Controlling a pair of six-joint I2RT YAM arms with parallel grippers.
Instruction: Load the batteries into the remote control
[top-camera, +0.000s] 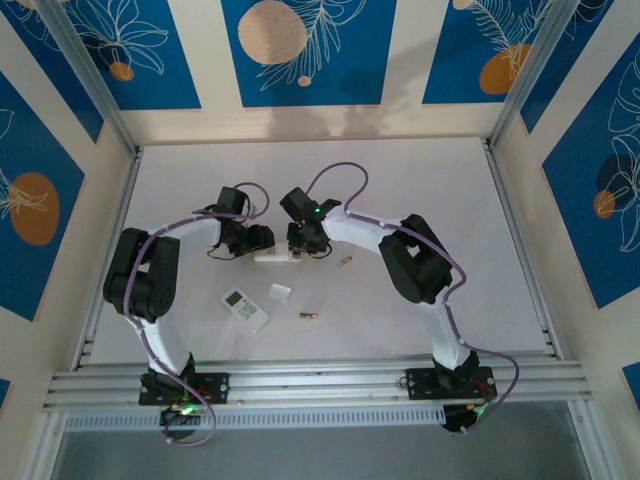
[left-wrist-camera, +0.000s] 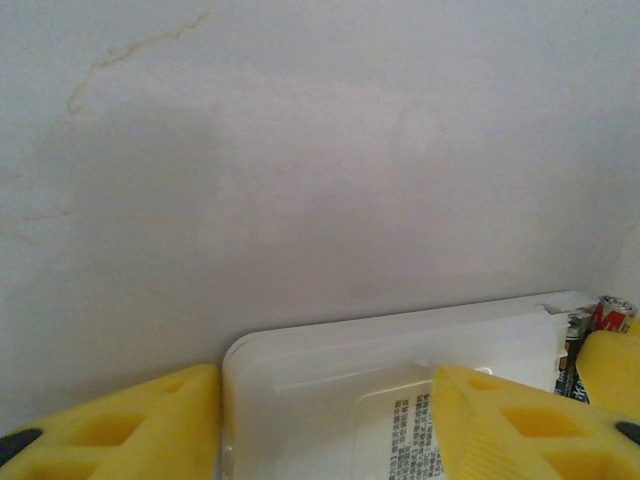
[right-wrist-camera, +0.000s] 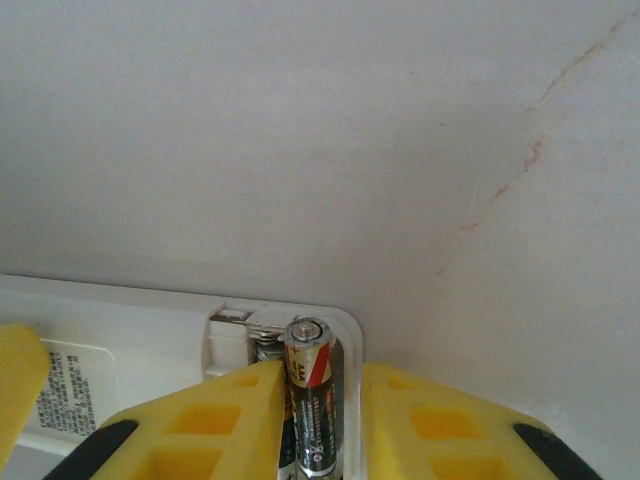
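Observation:
A white remote control (top-camera: 272, 256) lies back-up between both grippers, its battery bay open at the right end. My left gripper (left-wrist-camera: 322, 375) stands apart over the remote (left-wrist-camera: 330, 385): one yellow finger (left-wrist-camera: 130, 420) sits beside its end, the other finger (left-wrist-camera: 520, 420) lies on its labelled back. My right gripper (right-wrist-camera: 320, 375) is slightly open around a dark and orange battery (right-wrist-camera: 310, 400) standing tilted in the bay, plus end up. Its left finger (right-wrist-camera: 220, 420) touches that battery; the right finger (right-wrist-camera: 440, 420) sits outside the remote's wall (right-wrist-camera: 350, 345). The same battery (left-wrist-camera: 612, 312) peeks in the left wrist view.
A second remote (top-camera: 245, 308) lies face-up nearer the arms, with a small white cover (top-camera: 280, 292) beside it. Two loose batteries rest on the table, one (top-camera: 344, 263) right of the grippers and one (top-camera: 309, 315) nearer the front rail (top-camera: 320, 380).

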